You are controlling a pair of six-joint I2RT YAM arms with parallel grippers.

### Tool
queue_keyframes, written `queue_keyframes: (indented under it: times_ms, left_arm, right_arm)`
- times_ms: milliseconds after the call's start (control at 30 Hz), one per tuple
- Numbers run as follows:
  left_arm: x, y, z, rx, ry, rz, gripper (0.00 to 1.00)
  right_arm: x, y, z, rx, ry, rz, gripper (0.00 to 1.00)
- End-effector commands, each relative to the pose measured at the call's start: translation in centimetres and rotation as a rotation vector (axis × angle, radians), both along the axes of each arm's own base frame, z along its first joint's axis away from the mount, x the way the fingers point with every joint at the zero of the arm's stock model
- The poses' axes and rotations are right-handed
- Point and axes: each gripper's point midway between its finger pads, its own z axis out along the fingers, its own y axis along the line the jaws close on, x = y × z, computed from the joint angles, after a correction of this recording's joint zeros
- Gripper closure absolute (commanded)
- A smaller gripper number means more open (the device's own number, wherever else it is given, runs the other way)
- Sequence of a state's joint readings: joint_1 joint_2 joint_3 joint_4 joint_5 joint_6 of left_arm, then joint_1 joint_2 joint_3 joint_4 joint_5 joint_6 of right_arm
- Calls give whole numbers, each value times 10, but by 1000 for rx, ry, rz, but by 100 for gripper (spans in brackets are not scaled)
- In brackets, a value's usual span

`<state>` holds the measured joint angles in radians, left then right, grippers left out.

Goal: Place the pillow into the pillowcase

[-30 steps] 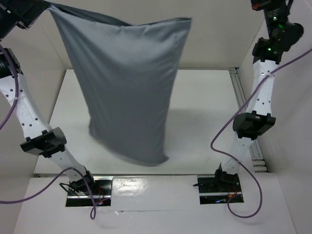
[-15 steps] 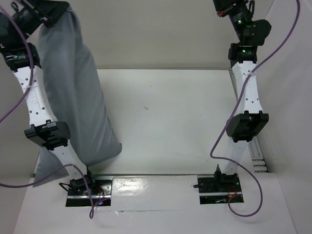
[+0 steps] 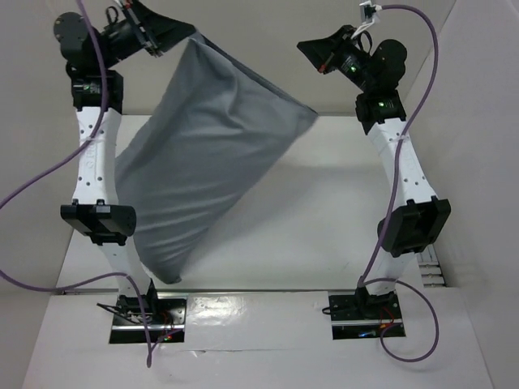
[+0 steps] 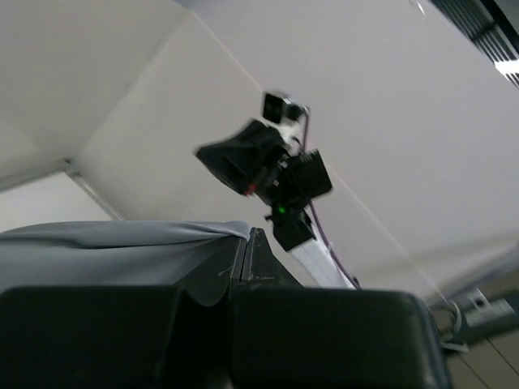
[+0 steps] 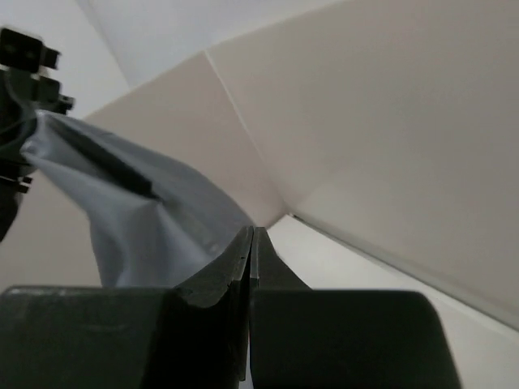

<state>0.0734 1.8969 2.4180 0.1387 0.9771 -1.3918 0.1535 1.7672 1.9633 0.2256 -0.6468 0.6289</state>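
The grey pillowcase (image 3: 203, 162) hangs slantwise in the air in the top view, flat and limp, its lower end near my left arm's base. My left gripper (image 3: 188, 36) is shut on its top corner. The left wrist view shows the grey cloth (image 4: 113, 243) pinched at that gripper's tips (image 4: 247, 235). My right gripper (image 3: 302, 46) is raised at the back right, shut on nothing and apart from the pillowcase. In the right wrist view the pillowcase (image 5: 138, 219) hangs beyond its closed tips (image 5: 249, 235). The pillow is hidden.
A white table (image 3: 324, 203) lies below, closed in by beige walls at the back and sides. A metal rail (image 3: 430, 271) runs along the table's right edge. Both arms stand tall, their elbows over the table's left and right margins.
The hanging pillowcase swung to the far left, then back out to the right, and now hangs slantwise. Both wrists have moved inward, toward the middle of the back wall.
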Motion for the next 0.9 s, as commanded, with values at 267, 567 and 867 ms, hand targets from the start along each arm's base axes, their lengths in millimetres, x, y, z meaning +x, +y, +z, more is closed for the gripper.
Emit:
queue_keyframes:
  times_ms: [267, 567, 867]
  left_arm:
    - [-16, -89, -59, 136, 20, -269, 0]
    - [-5, -29, -144, 265, 254, -47, 2]
    - [-66, 45, -319, 630, 728, 359, 26]
  right_arm:
    - [-44, -51, 4, -141, 16, -252, 91]
    - [-69, -21, -194, -603, 620, -168, 37]
    - [-159, -33, -339, -797, 1050, -378, 13]
